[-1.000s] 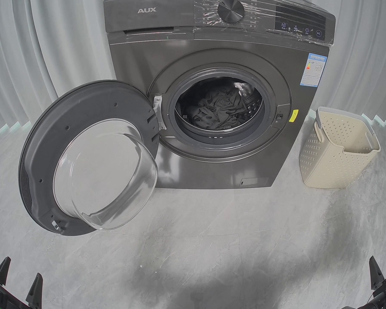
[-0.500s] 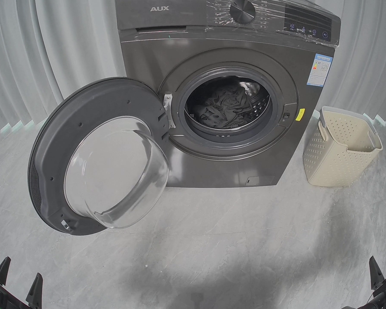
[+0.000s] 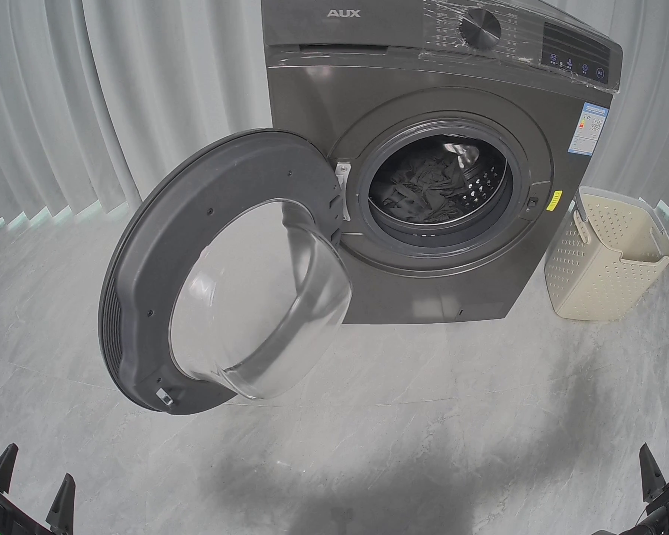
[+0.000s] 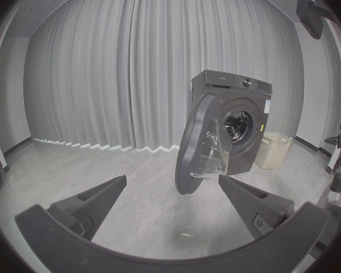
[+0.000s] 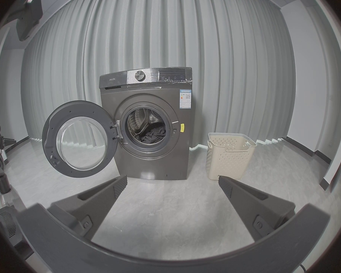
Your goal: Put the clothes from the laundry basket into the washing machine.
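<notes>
Your left hand (image 3: 36,477) sits low at the near left edge of the head view. Fingers are spread wide with nothing between them. The left wrist view confirms it's released, with bare floor showing through the gap. Your right hand (image 3: 665,443) is at the near right edge in the same condition: fingers apart, gripping nothing. Both hands are well apart from the machine, over grey marbled floor (image 3: 424,425).

Next out is the door (image 3: 201,209), swung wide open to the robot's left and hinged at the left side of the port. Its inner face and clear bowl window point toward you.

Behind it the washing machine (image 3: 312,98) stands on the floor with its port open. The clothes (image 3: 424,187) are dark fabric, bunched in the lower part of the drum.

The laundry basket (image 3: 609,261) is cream and perforated. It stands upright on the floor just beside the machine's right side, and the right wrist view shows a narrow gap between them. You can see its inner walls from above.

A pleated grey curtain (image 3: 89,76) hangs behind everything.
</notes>
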Robot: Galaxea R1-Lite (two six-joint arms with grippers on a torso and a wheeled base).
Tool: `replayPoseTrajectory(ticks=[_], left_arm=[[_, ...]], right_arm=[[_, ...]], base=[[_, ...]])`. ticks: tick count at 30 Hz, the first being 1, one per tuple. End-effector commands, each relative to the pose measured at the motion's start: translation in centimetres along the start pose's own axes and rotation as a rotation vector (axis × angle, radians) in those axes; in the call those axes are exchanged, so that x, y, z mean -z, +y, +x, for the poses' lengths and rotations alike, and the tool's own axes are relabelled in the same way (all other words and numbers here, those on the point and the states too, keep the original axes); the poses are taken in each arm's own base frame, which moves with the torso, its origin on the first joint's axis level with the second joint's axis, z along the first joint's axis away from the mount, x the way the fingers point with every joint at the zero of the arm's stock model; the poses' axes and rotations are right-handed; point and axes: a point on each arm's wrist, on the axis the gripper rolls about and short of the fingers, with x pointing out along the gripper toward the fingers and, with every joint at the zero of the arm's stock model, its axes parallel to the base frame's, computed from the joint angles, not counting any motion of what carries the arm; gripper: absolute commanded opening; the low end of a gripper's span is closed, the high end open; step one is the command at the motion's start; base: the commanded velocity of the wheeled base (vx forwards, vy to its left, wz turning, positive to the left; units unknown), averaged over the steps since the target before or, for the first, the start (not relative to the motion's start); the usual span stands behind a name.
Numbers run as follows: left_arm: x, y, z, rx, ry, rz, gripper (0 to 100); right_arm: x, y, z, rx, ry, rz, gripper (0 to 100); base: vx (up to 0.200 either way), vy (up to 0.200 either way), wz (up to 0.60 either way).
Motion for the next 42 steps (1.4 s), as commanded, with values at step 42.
replayPoseTrajectory(ticks=[42], left_arm=[[-10.7, -2.4, 16.6, 0.444, 0.268, -0.039, 100]], right_arm=[[0.5, 0.0, 0.1, -0.001, 0.007, 0.000, 100]], base=[[0.000, 0.000, 0.00]])
